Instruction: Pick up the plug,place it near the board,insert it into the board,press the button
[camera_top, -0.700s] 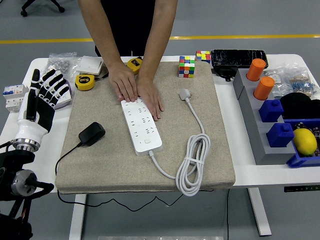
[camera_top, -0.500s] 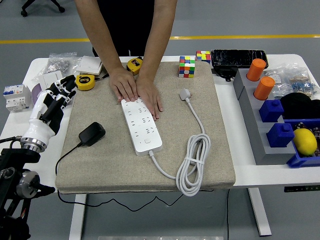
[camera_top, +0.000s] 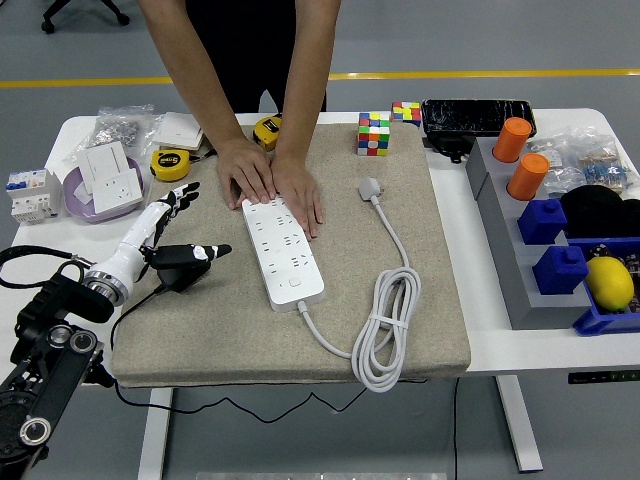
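The left hand (camera_top: 172, 237) has swung down, seemingly over the plug (camera_top: 180, 270).

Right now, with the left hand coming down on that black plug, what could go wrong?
The left hand is open over the black plug, not yet closed on it, so a shallow grasp might slip. The person's hands cover the far end of the power strip; carrying the plug over could bump them. The plug's black cord trails off the mat's edge and may drag.
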